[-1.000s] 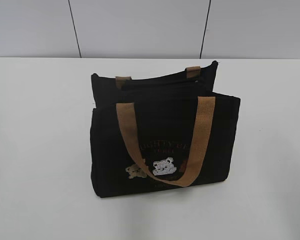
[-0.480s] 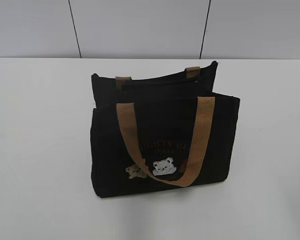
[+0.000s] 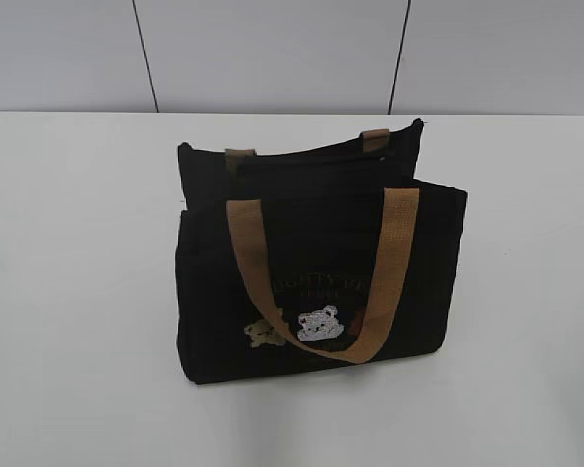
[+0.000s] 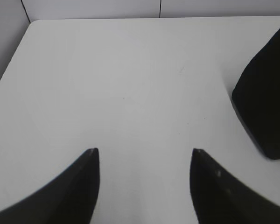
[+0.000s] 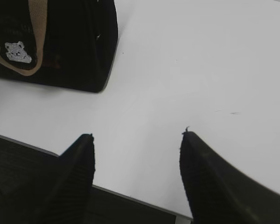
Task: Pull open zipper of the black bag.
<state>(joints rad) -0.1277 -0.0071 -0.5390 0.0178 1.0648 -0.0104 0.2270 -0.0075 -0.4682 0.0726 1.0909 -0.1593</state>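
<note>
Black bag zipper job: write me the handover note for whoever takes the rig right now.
Left gripper: open, empty, over bare table, bag off to its right.
Right gripper: open, empty, near the table's front edge, bag to its left.
Black bag: upright mid-table, tan handle draped down its front.
Zipper: runs along the top; its pull tab can't be made out.
Done: nothing.
Left: approach, steady the bag, pull the zipper.

Both end effectors [image 4: 142, 151] [image 5: 137, 135] agape, empty.

The black bag [image 3: 316, 282] has tan handles [image 3: 389, 263], a white bear patch [image 3: 319, 324], on a white table [image 3: 78, 292].
</note>
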